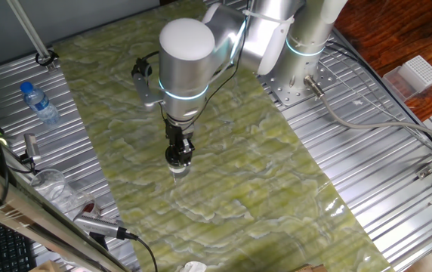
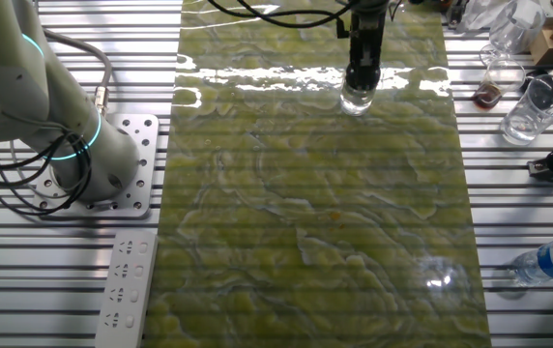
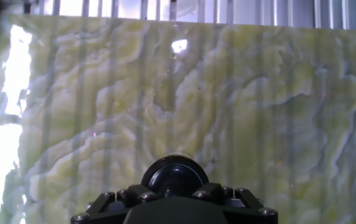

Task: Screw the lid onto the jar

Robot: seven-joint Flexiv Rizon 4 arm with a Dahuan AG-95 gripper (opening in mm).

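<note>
Gripper (image 1: 179, 157) at centre-left of one fixed view, clenched on the lid (image 3: 174, 175), pressed onto the jar (image 2: 357, 98) at top centre of the other fixed view. Step looks like screwing in progress. Next: 1 more twist, jar kept upright.

A ribbed metal tabletop (image 1: 397, 181) carries a green marbled mat (image 1: 261, 189); bright light glares at the mat's 12 o'clock edge.
</note>
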